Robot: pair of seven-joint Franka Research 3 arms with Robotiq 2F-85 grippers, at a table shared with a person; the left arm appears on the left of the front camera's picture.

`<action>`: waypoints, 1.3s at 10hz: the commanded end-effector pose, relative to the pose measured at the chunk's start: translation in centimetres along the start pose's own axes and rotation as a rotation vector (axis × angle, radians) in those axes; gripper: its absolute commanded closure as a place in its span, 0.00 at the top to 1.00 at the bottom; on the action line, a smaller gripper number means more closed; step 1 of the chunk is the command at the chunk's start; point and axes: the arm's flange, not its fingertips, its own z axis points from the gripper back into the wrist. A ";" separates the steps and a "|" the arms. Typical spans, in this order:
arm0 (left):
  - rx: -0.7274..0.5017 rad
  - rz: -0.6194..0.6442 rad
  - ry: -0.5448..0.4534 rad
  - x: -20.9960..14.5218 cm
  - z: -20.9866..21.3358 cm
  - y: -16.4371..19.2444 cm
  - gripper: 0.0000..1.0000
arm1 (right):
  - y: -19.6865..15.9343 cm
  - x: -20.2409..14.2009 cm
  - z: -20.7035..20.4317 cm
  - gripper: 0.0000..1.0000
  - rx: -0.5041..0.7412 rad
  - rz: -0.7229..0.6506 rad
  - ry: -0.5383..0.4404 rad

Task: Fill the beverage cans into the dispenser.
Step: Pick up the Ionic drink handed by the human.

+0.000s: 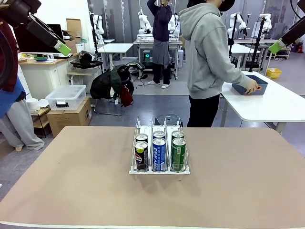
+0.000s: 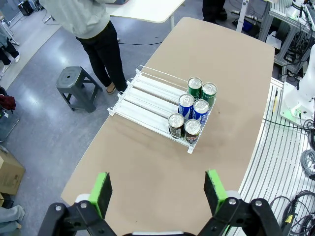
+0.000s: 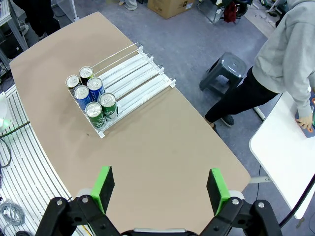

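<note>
Dispenser (image 1: 147,130) is sitting mid-frame on the brown table (image 1: 71,191). It is carrying six beverage cans (image 1: 159,155), two per lane (black, blue, green), all crowding the front lip. Left gripper (image 2: 160,189) is hovering high at upper left of frame, jaws spread wide, empty. Right gripper (image 3: 160,189) is doing likewise at upper right. Person's hand (image 1: 252,87), upper right, is apparently reaching into a blue bin (image 1: 263,86).

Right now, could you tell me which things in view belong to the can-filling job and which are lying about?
Job: dispenser; black cans, blue cans, green cans in it.
Lying about: blue bin, grey stool, clear storage box, cardboard box.
</note>
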 end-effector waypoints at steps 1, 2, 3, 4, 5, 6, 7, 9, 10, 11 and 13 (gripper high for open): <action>0.002 0.001 0.003 0.0 0.0 0.0 1.00 | 0.0 0.0 -0.1 1.00 0.001 0.001 0.001; 0.002 0.001 0.003 0.0 0.0 0.0 1.00 | 0.0 0.0 -0.1 1.00 0.001 0.001 0.001; 0.002 0.001 0.003 0.0 0.0 0.0 1.00 | 0.0 0.0 -0.1 1.00 0.001 0.001 0.001; 0.002 0.001 0.003 0.0 0.0 0.0 1.00 | 0.0 0.0 -0.1 1.00 0.001 0.001 0.001; 0.002 0.001 0.003 0.0 0.0 0.0 1.00 | 0.0 0.0 -0.1 1.00 0.001 0.001 0.001; 0.002 0.001 0.003 0.0 0.0 0.0 1.00 | 0.0 0.0 -0.1 1.00 0.001 0.001 0.001; 0.002 0.001 0.003 0.0 0.0 0.0 1.00 | 0.0 0.0 -0.1 1.00 0.001 0.001 0.001; 0.002 0.001 0.003 0.0 0.0 0.0 1.00 | 0.0 0.0 -0.1 1.00 0.001 0.001 0.001; 0.002 0.001 0.003 0.0 0.0 0.0 1.00 | 0.0 0.0 -0.1 1.00 0.001 0.001 0.001; 0.002 0.001 0.003 0.0 0.0 0.0 1.00 | 0.0 0.0 -0.1 1.00 0.001 0.001 0.001; 0.002 0.001 0.003 0.0 0.0 0.0 1.00 | 0.0 0.0 -0.1 1.00 0.001 0.001 0.001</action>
